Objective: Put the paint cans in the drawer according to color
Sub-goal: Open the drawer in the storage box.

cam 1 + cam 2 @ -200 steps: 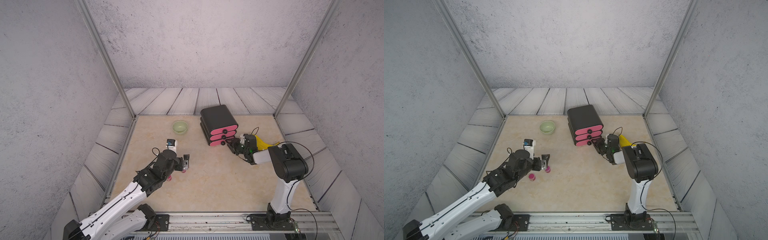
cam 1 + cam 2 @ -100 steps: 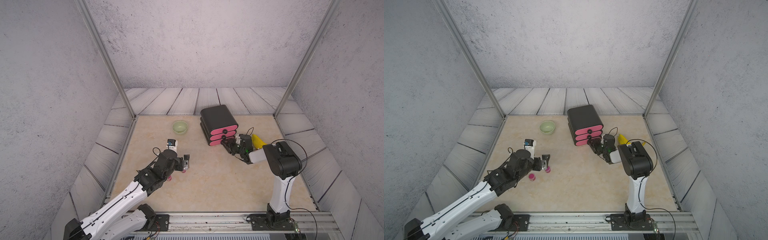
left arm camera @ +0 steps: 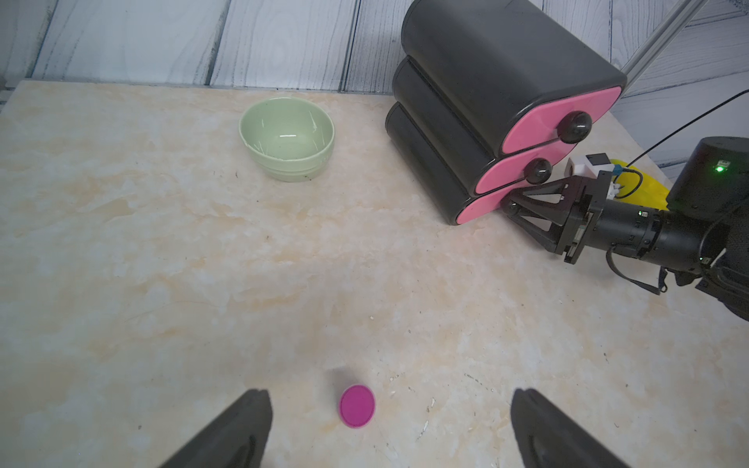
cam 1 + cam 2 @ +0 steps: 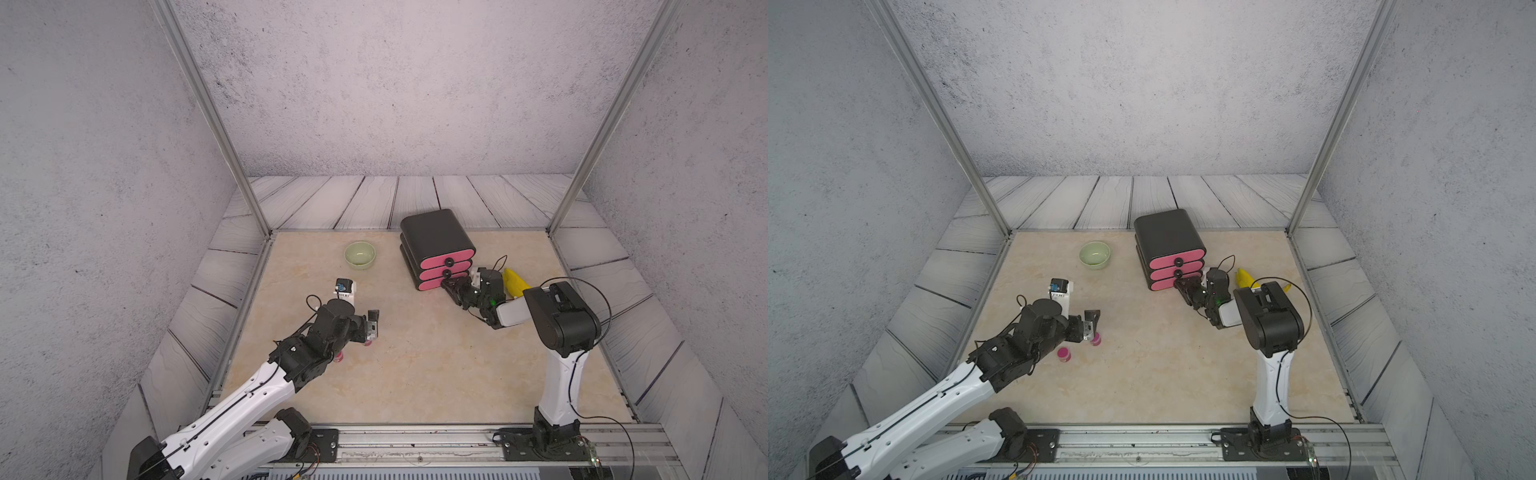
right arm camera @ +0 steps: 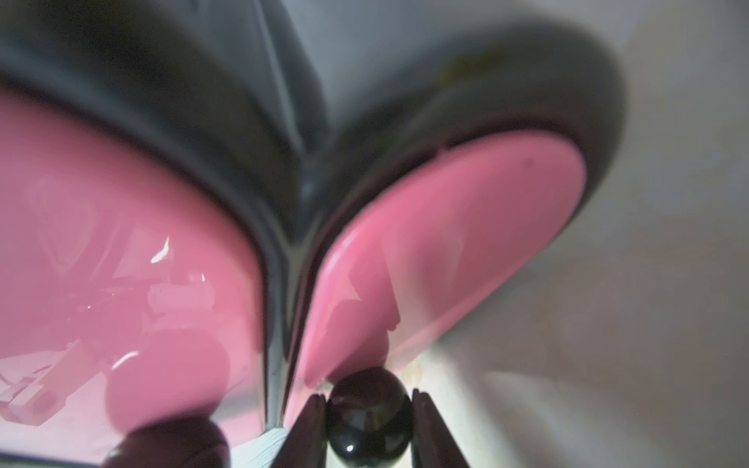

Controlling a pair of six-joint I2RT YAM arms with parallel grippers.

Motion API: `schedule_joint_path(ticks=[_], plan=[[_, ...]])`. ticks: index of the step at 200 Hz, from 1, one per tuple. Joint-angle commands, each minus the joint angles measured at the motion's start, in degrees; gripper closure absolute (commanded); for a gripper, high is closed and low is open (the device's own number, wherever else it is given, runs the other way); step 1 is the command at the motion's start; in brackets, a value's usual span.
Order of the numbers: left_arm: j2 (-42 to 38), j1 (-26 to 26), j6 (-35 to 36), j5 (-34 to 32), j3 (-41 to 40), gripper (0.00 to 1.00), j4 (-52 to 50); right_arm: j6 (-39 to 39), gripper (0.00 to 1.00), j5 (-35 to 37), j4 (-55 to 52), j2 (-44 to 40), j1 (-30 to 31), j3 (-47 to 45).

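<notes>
- The left gripper [image 3: 390,399] hangs spread wide over 1 magenta can [image 4: 1096,339]; a 2nd magenta can [image 4: 1064,354] stands near it, both on the table [image 4: 415,374].
- The green bowl [image 4: 360,254] is empty.
- The chest [image 4: 436,237] has all 3 drawers shut; no other cans show, so probably 4 are stowed and 2 remain.
- The right gripper [image 5: 369,396] pinches the lowest drawer's knob [image 5: 369,417], not yet pulled.

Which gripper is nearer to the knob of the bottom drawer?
Right. The right gripper has its fingers on both sides of the bottom knob, very close. The left gripper is far away, open above a magenta paint can.
</notes>
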Motion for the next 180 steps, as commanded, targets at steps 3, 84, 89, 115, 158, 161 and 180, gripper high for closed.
schedule_joint_path(ticks=[3, 84, 89, 115, 158, 161, 180], plan=[[-0.7, 0.4, 0.9, -0.6, 0.9, 0.01, -0.7, -0.6, 0.81, 2.1, -1.2, -3.2, 0.0, -5.2], [0.5, 0.3, 1.1, 0.7, 1.0, 0.01, 1.2, -1.1, 0.79, 4.1, 0.2, -16.9, 0.1, -22.0], [0.5, 0.4, 0.9, 0.8, 1.0, 0.01, 1.3, -1.0, 0.78, 4.0, 0.3, -17.2, 0.0, -22.5], [1.4, 0.4, 0.2, 1.5, 1.2, 0.01, 0.9, -0.4, 0.70, 4.5, 2.2, -18.6, 0.0, -25.3], [3.1, 0.4, -0.8, 2.6, 2.9, 0.01, 0.7, -3.7, 0.44, 5.8, -4.2, -27.3, 0.1, -28.6], [3.2, 0.4, -0.9, 2.8, 2.7, 0.01, 0.9, -4.1, 0.43, 5.9, -5.0, -28.7, 0.0, -28.9], [4.2, 0.4, -2.2, 3.5, 2.3, 0.01, 2.5, -8.9, 0.39, 6.0, -17.4, -39.6, 0.2, -29.3]])
